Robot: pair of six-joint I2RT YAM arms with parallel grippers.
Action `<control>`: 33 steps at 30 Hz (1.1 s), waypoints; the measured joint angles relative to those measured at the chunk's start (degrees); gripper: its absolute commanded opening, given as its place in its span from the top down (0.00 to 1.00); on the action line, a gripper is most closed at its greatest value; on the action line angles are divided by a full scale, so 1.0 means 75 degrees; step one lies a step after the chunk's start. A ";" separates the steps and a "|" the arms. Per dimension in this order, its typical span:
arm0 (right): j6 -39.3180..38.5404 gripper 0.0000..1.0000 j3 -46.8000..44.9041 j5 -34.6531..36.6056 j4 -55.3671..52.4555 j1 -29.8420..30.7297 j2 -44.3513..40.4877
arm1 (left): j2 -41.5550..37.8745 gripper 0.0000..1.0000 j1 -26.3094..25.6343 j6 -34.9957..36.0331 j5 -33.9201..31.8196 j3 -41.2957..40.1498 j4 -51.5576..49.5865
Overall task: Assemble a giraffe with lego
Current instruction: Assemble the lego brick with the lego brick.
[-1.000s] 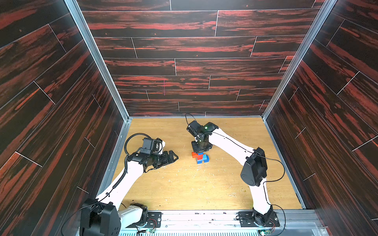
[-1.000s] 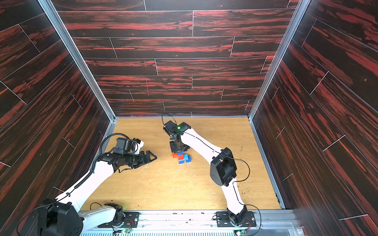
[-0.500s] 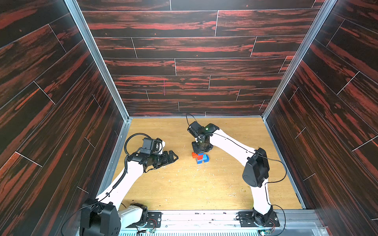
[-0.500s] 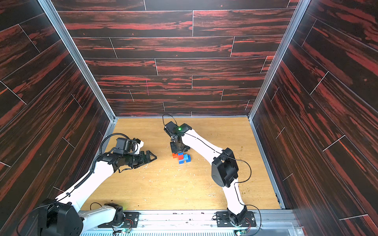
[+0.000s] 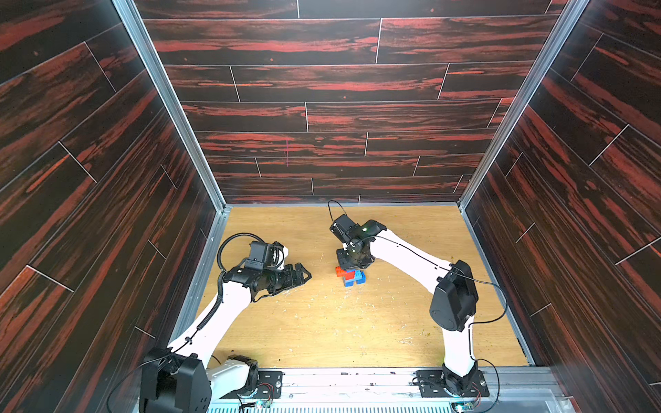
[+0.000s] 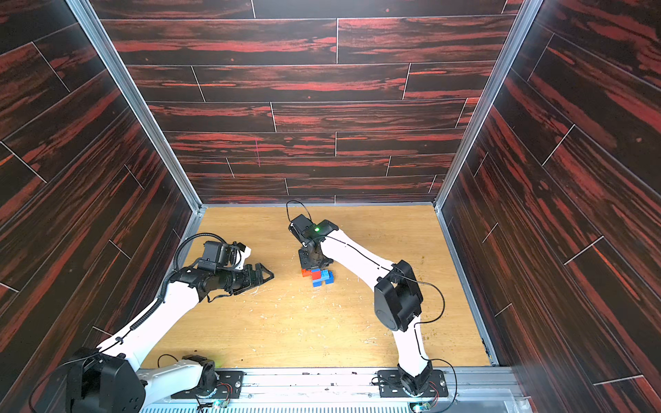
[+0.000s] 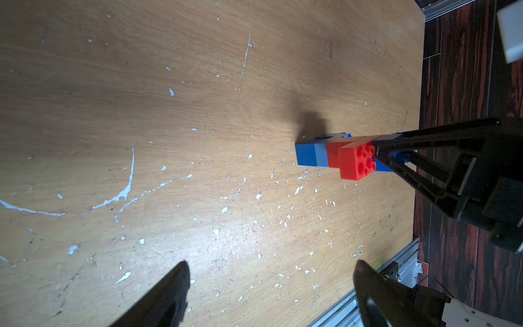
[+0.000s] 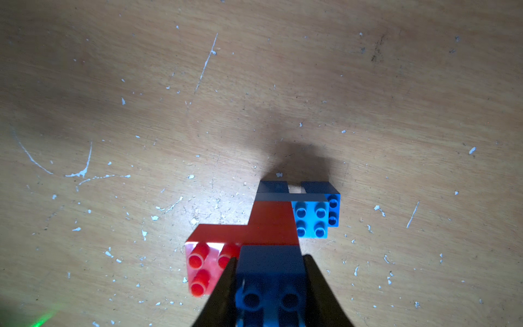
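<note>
The giraffe [image 5: 349, 276] [image 6: 317, 277] stands mid-table. In the right wrist view it shows two dark blue legs [image 8: 273, 187], a light blue body [image 8: 311, 220], a red neck [image 8: 268, 223] and a red head brick [image 8: 203, 266]. My right gripper [image 8: 270, 257] [image 5: 352, 264] hangs straight over it. It is shut on a small dark blue brick [image 8: 270, 271], part of the lego, which lies over the red head; whether it is seated I cannot tell. My left gripper [image 7: 270, 263] [image 5: 305, 274] is open and empty, to the left of the giraffe [image 7: 339, 158] and apart from it.
The scratched wooden table [image 5: 322, 321] is boxed in by dark red panel walls on three sides, with a metal rail [image 5: 357, 373] along the front edge. The right arm's elbow [image 5: 454, 300] stands over the right half of the table.
</note>
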 measured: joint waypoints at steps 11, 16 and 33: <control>-0.0102 0.42 0.0163 0.0143 -0.0254 -0.0017 0.0052 | 0.0000 0.09 0.0000 0.0000 -0.0020 0.0000 0.0000; -0.0169 0.40 0.0219 0.0163 -0.0402 -0.0015 0.0055 | 0.0000 0.09 0.0000 0.0000 -0.0020 0.0000 0.0000; -0.0539 0.29 0.0119 -0.0076 -0.0192 -0.0096 -0.0198 | 0.0000 0.09 0.0000 0.0026 -0.0032 0.0000 -0.0003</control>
